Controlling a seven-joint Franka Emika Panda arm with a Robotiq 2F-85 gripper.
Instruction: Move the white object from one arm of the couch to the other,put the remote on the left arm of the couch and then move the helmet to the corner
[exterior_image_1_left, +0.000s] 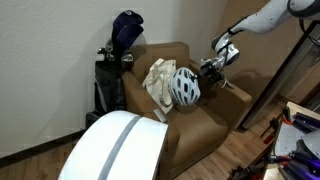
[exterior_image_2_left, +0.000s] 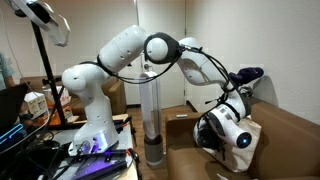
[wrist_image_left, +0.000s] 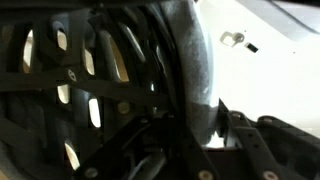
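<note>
A white helmet with dark vents (exterior_image_1_left: 183, 87) sits over the seat of the brown couch (exterior_image_1_left: 200, 125), close to the arm on the robot's side. It also shows in an exterior view (exterior_image_2_left: 230, 130). My gripper (exterior_image_1_left: 213, 68) is at the helmet's edge, and it also shows in the exterior view from behind the arm (exterior_image_2_left: 234, 102). In the wrist view the helmet's dark rim (wrist_image_left: 200, 80) runs between my fingers (wrist_image_left: 205, 135), which are shut on it. A white cloth object (exterior_image_1_left: 158, 78) lies against the couch back beside the helmet. The remote is visible on the couch's arm.
A dark golf bag (exterior_image_1_left: 118, 50) stands behind the couch by the wall. A large white rounded object (exterior_image_1_left: 115, 150) fills the foreground. A tripod leg (exterior_image_1_left: 290, 70) stands beside the arm. A grey post (exterior_image_2_left: 150, 110) and a cluttered desk (exterior_image_2_left: 30, 120) are near the robot's base.
</note>
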